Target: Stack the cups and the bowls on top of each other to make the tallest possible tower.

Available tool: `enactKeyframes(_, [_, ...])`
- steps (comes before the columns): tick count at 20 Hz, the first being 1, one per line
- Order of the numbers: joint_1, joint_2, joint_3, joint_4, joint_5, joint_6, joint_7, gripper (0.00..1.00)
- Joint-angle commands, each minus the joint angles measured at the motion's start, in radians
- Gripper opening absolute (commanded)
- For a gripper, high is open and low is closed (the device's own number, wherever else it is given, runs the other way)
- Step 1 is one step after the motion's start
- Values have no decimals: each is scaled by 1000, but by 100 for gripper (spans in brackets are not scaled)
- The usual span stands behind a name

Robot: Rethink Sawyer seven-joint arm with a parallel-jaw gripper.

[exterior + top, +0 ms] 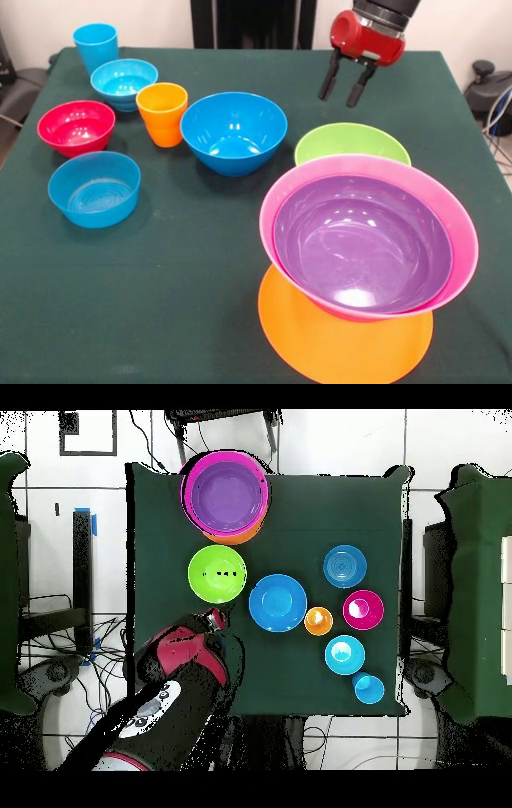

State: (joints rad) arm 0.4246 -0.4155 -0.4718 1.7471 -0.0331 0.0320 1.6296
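**Front view: tower half built, tool hovering empty**

Front view, nearest first: the tower is sitting at the near right of the worktop (pixel 160 320), orange plate (pixel 344 344) as base, pink bowl (pixel 368 232) on it, purple bowl (pixel 364 244) nesting inside the pink. Stack is leaning a little off the base's centre. Just behind it the green bowl (pixel 352 144) is standing alone, not yet stacked. Next grab is probably green: pinching one rim wall, lifting clear of the pink rim, lowering centred into the purple so the lean is not worsening.

Further back: large blue bowl (pixel 234 132), orange cup (pixel 162 114), red bowl (pixel 76 126), two small light blue bowls (pixel 94 188) (pixel 124 82), blue cup (pixel 96 46) at the far corner.

Tool (pixel 345 86) is hanging above the far worktop beyond the green bowl, fingers parted wide, gripping nothing, touching nothing.
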Motion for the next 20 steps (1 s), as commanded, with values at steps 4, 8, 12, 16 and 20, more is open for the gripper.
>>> enactKeyframes(4, [59,37,126,-155,-8,119,79,100])
enactKeyframes(8, [77,38,115,-171,0,150,86,100])
enactKeyframes(12, [93,27,107,-189,1,198,86,100])
enactKeyframes(16, [101,29,102,-210,2,228,88,100])
enactKeyframes(20, [98,57,107,-228,1,208,103,100])
